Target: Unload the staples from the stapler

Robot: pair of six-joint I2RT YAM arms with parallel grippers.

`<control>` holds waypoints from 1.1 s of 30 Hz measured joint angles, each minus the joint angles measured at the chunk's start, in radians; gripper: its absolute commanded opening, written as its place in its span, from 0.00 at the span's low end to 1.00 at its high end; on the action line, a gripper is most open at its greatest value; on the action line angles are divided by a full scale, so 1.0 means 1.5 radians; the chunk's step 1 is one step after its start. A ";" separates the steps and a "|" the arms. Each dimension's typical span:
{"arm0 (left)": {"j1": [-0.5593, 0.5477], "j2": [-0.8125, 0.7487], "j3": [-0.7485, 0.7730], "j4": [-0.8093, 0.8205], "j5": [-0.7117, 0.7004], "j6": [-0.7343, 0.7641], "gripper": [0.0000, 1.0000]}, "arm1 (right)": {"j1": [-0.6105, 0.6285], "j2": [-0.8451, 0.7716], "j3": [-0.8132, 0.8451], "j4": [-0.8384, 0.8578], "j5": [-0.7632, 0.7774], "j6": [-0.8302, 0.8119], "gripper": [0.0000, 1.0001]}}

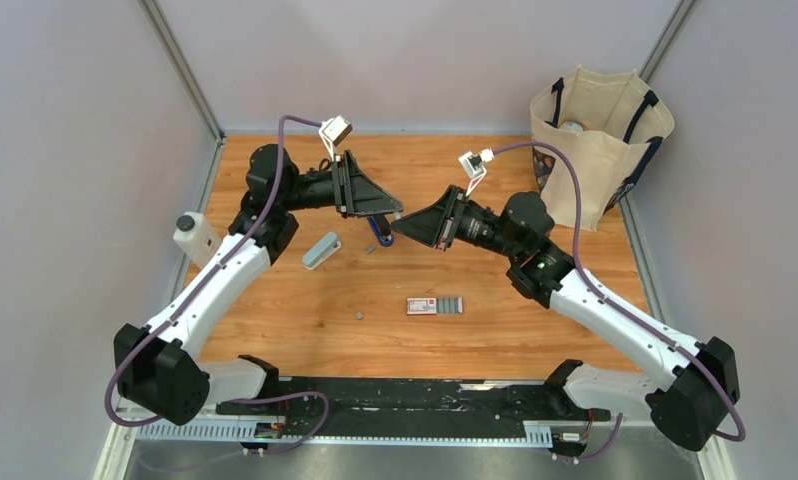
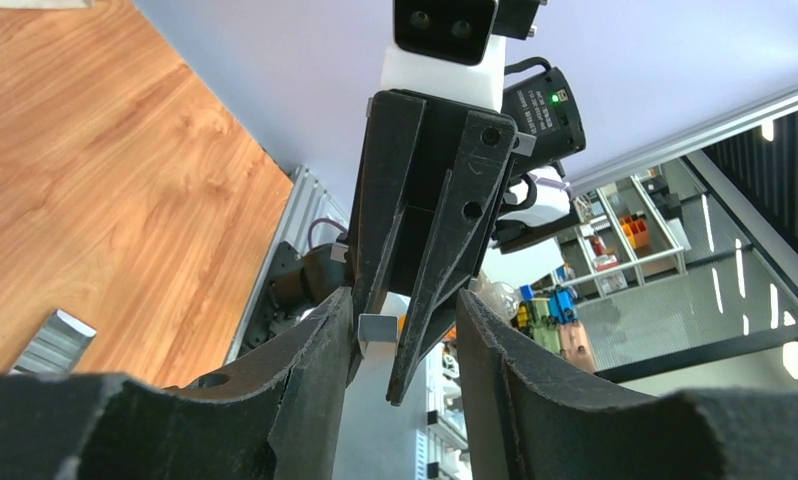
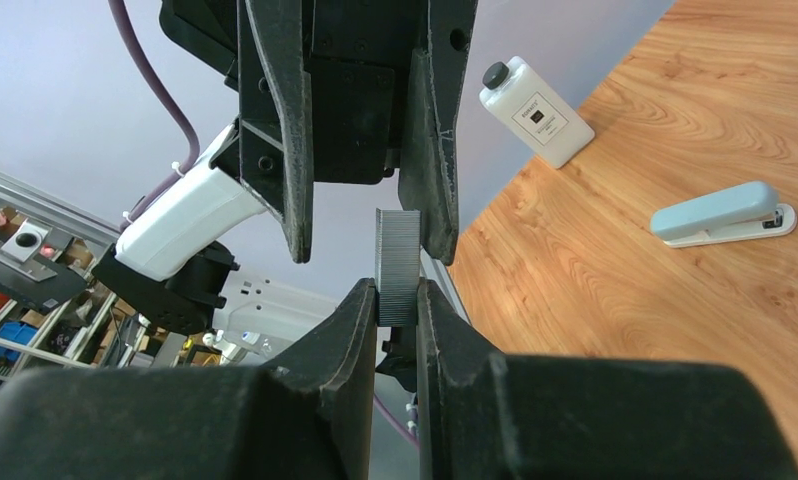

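My right gripper [image 3: 396, 292] is shut on a short silver-grey strip of staples [image 3: 397, 262] and holds it above the table. My left gripper [image 2: 405, 305] is open, its fingers [image 3: 275, 150] on either side of the strip without touching it. The strip's end also shows in the left wrist view [image 2: 378, 326], between the right gripper's fingers [image 2: 445, 230]. In the top view the two grippers meet tip to tip, left [image 1: 396, 211] and right [image 1: 399, 229]. The blue stapler [image 1: 379, 230] lies on the table just below them, partly hidden.
A pale grey-green oblong piece [image 1: 321, 250] lies left of the stapler. A red-and-white box with a grey tray [image 1: 435, 305] sits nearer the front. Small grey bits [image 1: 370, 249] lie on the wood. A white bottle [image 1: 195, 238] stands at the left edge, and a canvas bag [image 1: 600, 135] at back right.
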 measured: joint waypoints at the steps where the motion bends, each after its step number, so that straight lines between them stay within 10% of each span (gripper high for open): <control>1: 0.000 0.000 -0.002 0.000 0.000 0.000 0.47 | 0.000 0.002 0.001 0.001 0.001 0.000 0.06; 10: 0.000 -0.001 -0.011 -0.003 -0.001 0.001 0.27 | 0.000 0.007 0.004 0.010 0.000 0.001 0.11; 17: 0.002 -0.001 -0.011 -0.012 -0.001 0.011 0.18 | 0.000 0.008 0.005 0.007 0.001 0.003 0.66; 23: 0.002 -0.002 -0.011 -0.026 -0.001 0.021 0.17 | 0.000 0.007 0.020 -0.027 0.013 -0.020 0.65; 33: 0.002 -0.003 -0.011 -0.037 0.000 0.025 0.17 | -0.008 -0.018 0.023 -0.050 0.026 -0.040 0.35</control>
